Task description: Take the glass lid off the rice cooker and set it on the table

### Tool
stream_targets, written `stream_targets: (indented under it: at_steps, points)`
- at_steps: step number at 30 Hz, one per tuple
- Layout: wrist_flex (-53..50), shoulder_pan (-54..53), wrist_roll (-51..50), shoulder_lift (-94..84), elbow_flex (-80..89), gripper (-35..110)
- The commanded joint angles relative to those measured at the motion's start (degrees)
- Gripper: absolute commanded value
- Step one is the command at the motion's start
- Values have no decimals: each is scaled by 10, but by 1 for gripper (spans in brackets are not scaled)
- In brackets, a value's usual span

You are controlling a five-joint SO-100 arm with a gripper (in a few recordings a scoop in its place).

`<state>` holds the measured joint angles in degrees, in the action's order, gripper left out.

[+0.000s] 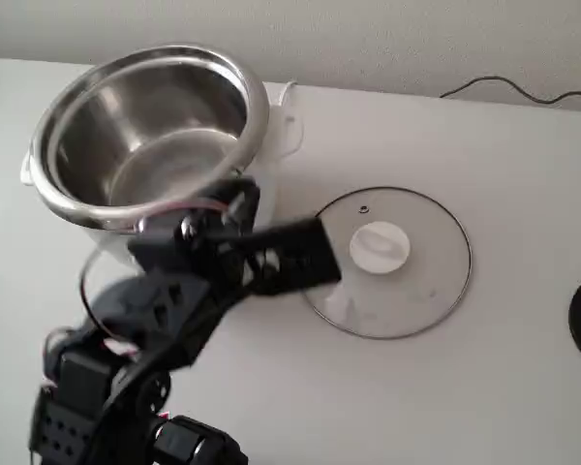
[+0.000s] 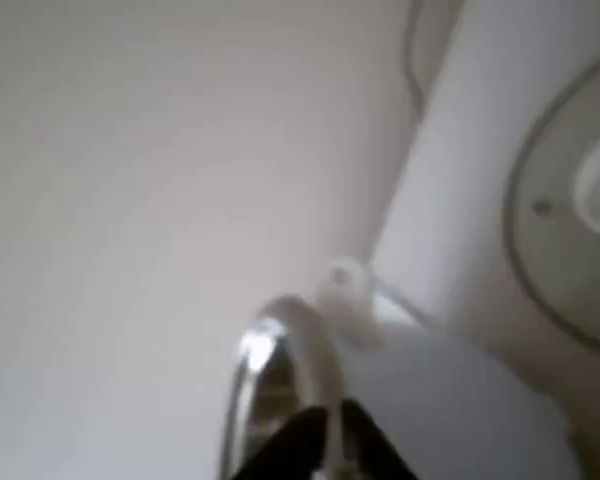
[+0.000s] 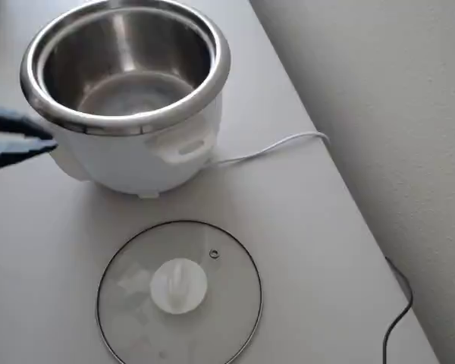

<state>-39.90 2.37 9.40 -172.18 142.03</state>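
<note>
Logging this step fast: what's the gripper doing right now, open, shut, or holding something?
Gripper: shut and empty in the wrist view, next to the rice cooker. The glass lid lies flat on the table, apart from it.

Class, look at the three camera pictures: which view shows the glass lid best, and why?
The fixed view: the glass lid lies unobstructed on the table, knob and steam hole clear. In the overhead view the gripper covers the lid's left edge. The wrist view catches just a blurred part at its right edge.
</note>
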Motion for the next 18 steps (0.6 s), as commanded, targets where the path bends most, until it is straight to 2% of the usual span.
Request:
stream_targets:
  at_steps: [1, 5, 18]
  points:
    - [-14, -4, -16, -69, 93, 0]
    - [-46, -8, -12, -163, 202, 0]
    - [-117, 10, -71, -164, 338, 0]
